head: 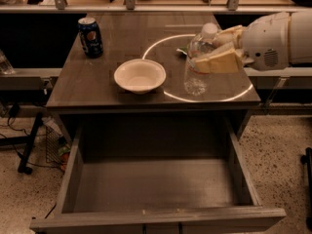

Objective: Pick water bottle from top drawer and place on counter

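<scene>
My gripper (217,50) reaches in from the right over the counter (122,43) and is shut on the water bottle (196,74). The bottle is clear with a white cap, held roughly upright, its base at or just above the tabletop inside the bright ring near the front edge. One cream finger (219,62) crosses its upper body. The top drawer (156,184) stands pulled fully open below the counter and holds nothing.
A white bowl (140,75) sits on the counter left of the bottle. A dark blue soda can (90,37) stands at the back left. A green packet (185,50) lies partly hidden behind the bottle. Speckled floor surrounds the table.
</scene>
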### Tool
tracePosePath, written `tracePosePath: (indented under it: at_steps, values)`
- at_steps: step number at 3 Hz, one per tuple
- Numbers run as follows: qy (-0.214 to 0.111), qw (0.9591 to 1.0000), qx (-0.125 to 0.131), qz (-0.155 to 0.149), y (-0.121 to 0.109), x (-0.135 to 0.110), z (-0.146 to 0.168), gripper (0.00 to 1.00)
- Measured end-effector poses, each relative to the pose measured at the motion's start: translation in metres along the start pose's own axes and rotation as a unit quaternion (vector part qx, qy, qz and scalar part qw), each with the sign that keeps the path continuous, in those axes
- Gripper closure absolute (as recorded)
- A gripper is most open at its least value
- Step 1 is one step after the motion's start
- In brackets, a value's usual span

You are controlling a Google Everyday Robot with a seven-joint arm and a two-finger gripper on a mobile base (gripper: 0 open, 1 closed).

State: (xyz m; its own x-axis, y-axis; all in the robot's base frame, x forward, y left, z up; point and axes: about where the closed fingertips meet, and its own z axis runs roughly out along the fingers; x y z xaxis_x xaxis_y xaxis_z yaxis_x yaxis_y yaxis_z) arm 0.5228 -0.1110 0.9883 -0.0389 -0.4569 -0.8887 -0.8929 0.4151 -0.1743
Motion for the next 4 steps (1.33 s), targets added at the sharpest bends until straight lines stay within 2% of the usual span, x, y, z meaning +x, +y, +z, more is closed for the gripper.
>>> tracePosePath:
  at_steps: [1, 2, 3, 4]
  values:
    - [-0.009, 0.9999, -0.002, -0.011, -0.029, -0.022, 0.004, 1.0]
    - [-0.008, 0.9997, 0.018, 0.011, -0.092, -0.027, 0.012, 1.0]
    - [0.002, 0.9985, 0.041, 0.036, -0.136, -0.021, 0.011, 1.0]
    - [0.022, 0.9968, 0.049, 0.059, -0.15, -0.008, 0.011, 1.0]
